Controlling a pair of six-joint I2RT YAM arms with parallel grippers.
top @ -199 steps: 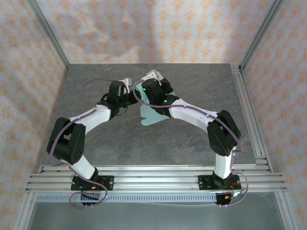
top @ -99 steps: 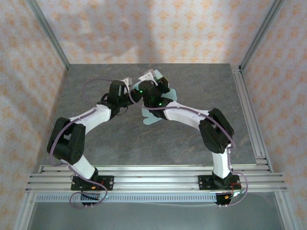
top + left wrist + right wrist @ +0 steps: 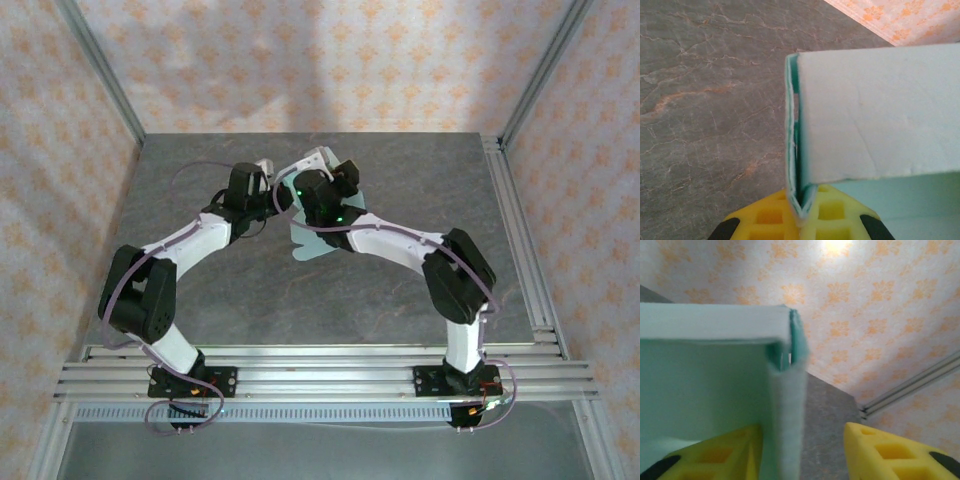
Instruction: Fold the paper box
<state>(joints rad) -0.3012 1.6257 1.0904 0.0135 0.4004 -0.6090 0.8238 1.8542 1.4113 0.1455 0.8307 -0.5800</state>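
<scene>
The paper box (image 3: 312,246) is pale mint-blue card, half formed, held up over the middle of the dark table between the two wrists. My left gripper (image 3: 802,200) is shut on a doubled upright wall of the box (image 3: 875,110), whose flat panel spreads to the right. My right gripper (image 3: 807,445) is open: a standing wall of the box (image 3: 700,380) rests against its left finger (image 3: 735,450), and a clear gap separates it from the right finger (image 3: 875,450). From above, the left gripper (image 3: 268,178) and right gripper (image 3: 325,165) sit close together at the box's far side.
The grey marbled table (image 3: 250,290) is bounded by aluminium rails on the right (image 3: 520,240) and along the near edge (image 3: 320,365). Patterned orange walls (image 3: 320,60) enclose the back and sides. Both forearms reach toward the table's centre from either side.
My right gripper's jaws have parted and released the card wall they pinched. The right wrist shifted slightly and the box turned a little. The left gripper kept its grip.
</scene>
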